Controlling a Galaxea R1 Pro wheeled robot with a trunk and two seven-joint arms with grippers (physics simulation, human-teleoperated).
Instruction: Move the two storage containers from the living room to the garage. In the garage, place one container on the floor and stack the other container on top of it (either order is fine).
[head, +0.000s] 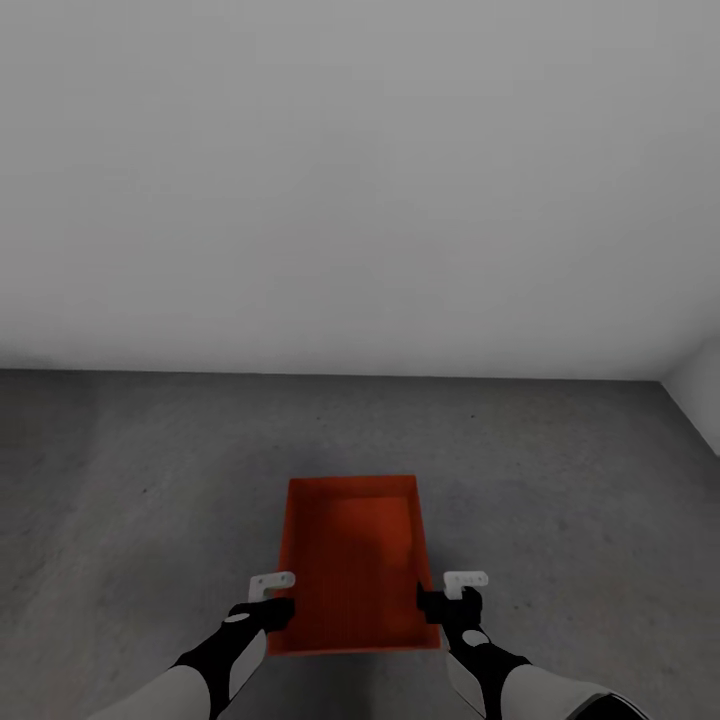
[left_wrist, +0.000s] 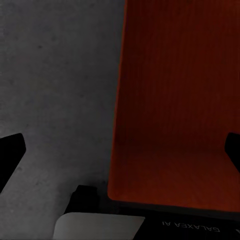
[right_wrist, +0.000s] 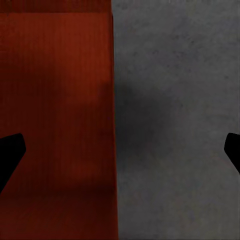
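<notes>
Storage container (head: 355, 560): 1 red-orange, open-top rectangular bin, lidless, with low straight walls. In the head view it sits at 6 o'clock, long axis running toward 12 o'clock, with the grey mottled concrete floor (head: 150, 470) showing all round it. Its base rests on the floor. A plain white wall (head: 360, 180) fills the 12 o'clock half of the head view; a second wall meets it at 3 o'clock.

Markings: the left wrist view shows the lettering "GALAXEA AI" (left_wrist: 191, 228) on the robot's base (it reads upside down in that picture). No other writing is legible.

Arm pose: both arms reach forward from the 6 o'clock edge of the head view, forearms white, wrists black, roughly mirrored.
- Left gripper (head: 272, 598) is at the container's left long wall, near the corner closest to the robot.
- Right gripper (head: 448, 595) is at the right long wall, at the matching station.

End-effector state: in each wrist view the 2 dark fingertips stand far apart at opposite edges of the picture, 1 over the container interior (left_wrist: 170, 100) and 1 over the concrete (left_wrist: 55, 90); the wall runs between them. The same layout applies to the right wrist view (container (right_wrist: 55, 100), floor (right_wrist: 175, 100)). Both jaws are therefore spread wide, straddling a wall without clamping it.
</notes>
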